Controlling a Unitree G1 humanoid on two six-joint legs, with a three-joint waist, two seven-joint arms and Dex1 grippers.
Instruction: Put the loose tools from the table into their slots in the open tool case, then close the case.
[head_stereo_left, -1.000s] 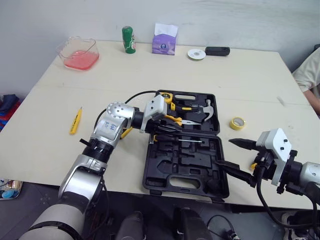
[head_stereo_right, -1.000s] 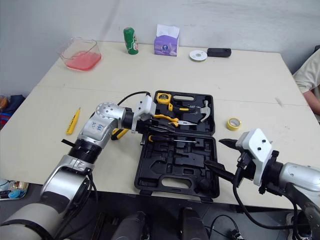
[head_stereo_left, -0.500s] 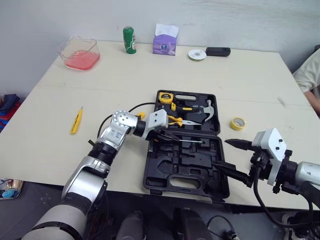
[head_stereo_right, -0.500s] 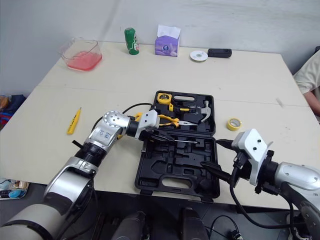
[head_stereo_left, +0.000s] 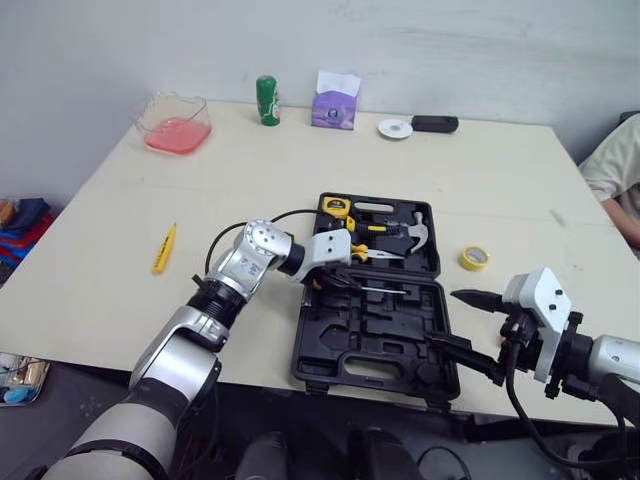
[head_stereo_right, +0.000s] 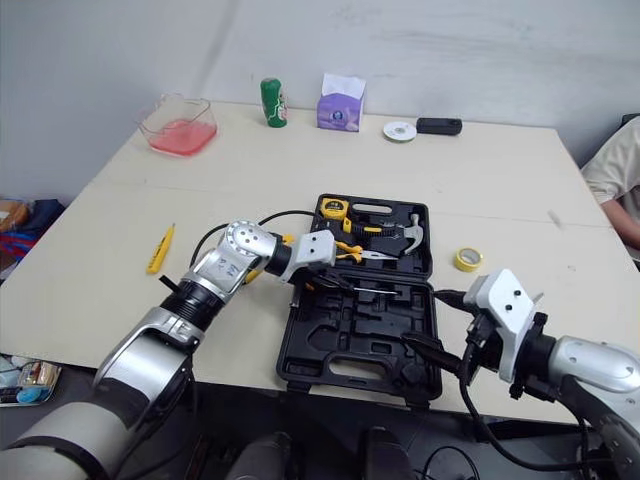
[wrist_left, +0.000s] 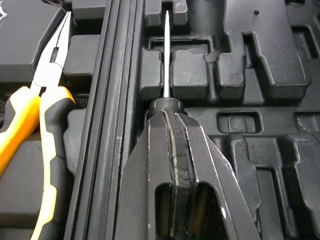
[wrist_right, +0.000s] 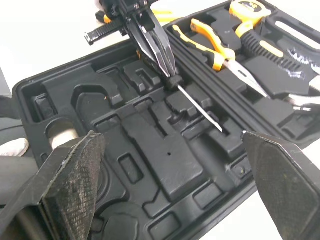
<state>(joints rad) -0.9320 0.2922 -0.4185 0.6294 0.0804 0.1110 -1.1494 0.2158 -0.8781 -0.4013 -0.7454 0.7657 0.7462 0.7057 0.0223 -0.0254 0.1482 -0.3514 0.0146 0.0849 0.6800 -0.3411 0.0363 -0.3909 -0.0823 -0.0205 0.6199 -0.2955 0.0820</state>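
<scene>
An open black tool case (head_stereo_left: 372, 350) lies mid-table. Its far half holds yellow pliers (head_stereo_left: 365, 248), a hammer (head_stereo_left: 415, 228) and a tape measure (head_stereo_left: 333, 207). My left gripper (head_stereo_left: 345, 281) is shut empty on top of a black-handled screwdriver (wrist_left: 165, 55), low over the near half just beside the hinge; the thin shaft (wrist_right: 200, 109) lies along a moulded slot. My right gripper (head_stereo_left: 445, 318) stands open at the case's front right corner, nothing between its fingers (wrist_right: 75, 175). A yellow pen-shaped tool (head_stereo_left: 163, 249) lies loose on the table to the left.
A yellow tape roll (head_stereo_left: 474, 258) sits right of the case. Along the far edge stand a clear tub of pink liquid (head_stereo_left: 173, 125), a green can (head_stereo_left: 266, 100), a purple tissue pack (head_stereo_left: 336, 100), a white disc (head_stereo_left: 395, 128) and a black device (head_stereo_left: 434, 123). A person's sleeve (head_stereo_left: 615, 165) shows at right.
The camera has shifted. My left wrist has come lower and nearer the hinge, its shut fingers now down on the screwdriver in the near half. The right gripper has hardly moved.
</scene>
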